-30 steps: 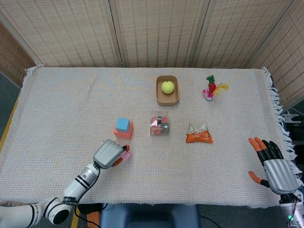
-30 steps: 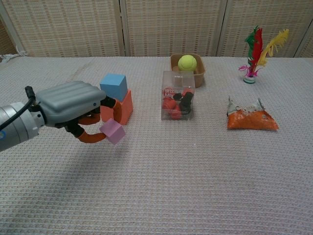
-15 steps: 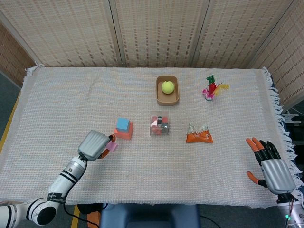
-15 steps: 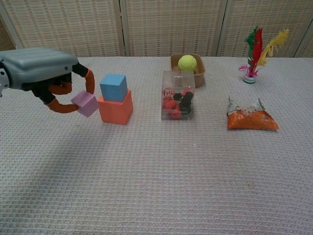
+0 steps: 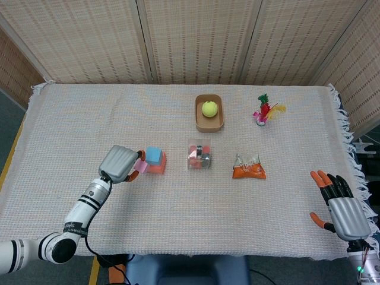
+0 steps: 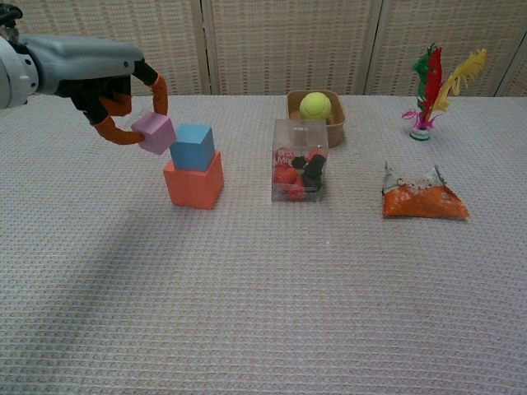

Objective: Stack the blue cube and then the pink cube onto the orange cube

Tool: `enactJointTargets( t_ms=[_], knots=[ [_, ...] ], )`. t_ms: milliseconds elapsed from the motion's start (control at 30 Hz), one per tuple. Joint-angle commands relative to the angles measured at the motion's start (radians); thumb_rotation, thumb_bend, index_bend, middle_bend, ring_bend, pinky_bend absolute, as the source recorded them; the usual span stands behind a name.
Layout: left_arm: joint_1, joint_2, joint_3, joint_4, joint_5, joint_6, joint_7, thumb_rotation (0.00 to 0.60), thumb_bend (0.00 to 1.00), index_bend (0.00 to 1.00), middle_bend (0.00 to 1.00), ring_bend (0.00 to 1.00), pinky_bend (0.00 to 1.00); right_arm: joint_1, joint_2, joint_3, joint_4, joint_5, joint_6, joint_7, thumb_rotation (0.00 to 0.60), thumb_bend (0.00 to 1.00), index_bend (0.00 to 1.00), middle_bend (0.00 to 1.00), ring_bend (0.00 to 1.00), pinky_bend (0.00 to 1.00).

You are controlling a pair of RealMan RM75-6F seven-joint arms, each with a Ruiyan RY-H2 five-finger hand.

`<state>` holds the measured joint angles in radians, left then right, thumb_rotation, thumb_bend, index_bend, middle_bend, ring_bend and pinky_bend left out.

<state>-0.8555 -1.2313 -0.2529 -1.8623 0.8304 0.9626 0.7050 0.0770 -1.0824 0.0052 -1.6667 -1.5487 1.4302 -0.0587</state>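
Step in hand: second stacking. The small blue foam cube (image 6: pixel 192 146) already sat on the larger orange foam cube (image 6: pixel 194 181). The left hand (image 6: pixel 105 72) pinched the small pink foam cube (image 6: pixel 154 132) between orange-tipped fingers, tilted, raised just left of the blue cube's top edge.

Next move, as judged: carry the pink cube rightward over the blue one, level it, lower, release.

The chest view showed the pink cube's height and tilt; in the head view it was mostly visible. Only the head view showed the right hand (image 5: pixel 341 205), fingers spread, holding nothing, near the woven cloth's (image 5: pixel 178 208) right edge.
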Motion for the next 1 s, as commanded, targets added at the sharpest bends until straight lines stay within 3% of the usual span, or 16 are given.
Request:
enactJointTargets(
  t_ms=[33, 567, 1000],
  knots=[
    [-0.031, -0.003, -0.014, 0.021, -0.036, -0.008, -0.007, 0.6, 0.34, 0.51, 1.0, 1.0, 1.0, 0.001, 0.0, 0.001, 0.001, 0.003, -0.002, 0.001, 0.6, 0.14, 0.0, 0.0, 0.0, 0.0],
    [-0.162, -0.066, 0.006, 0.137, -0.209, 0.017, 0.049, 0.6, 0.34, 0.53, 1.0, 1.0, 1.0, 0.003, 0.005, 0.008, 0.002, 0.018, -0.006, 0.007, 0.6, 0.14, 0.0, 0.0, 0.0, 0.0],
    [-0.2, -0.106, 0.02, 0.168, -0.253, 0.067, 0.054, 0.6, 0.34, 0.54, 1.0, 1.0, 1.0, 0.002, 0.009, 0.009, 0.001, 0.02, -0.003, 0.012, 0.6, 0.14, 0.0, 0.0, 0.0, 0.0]
  ],
)
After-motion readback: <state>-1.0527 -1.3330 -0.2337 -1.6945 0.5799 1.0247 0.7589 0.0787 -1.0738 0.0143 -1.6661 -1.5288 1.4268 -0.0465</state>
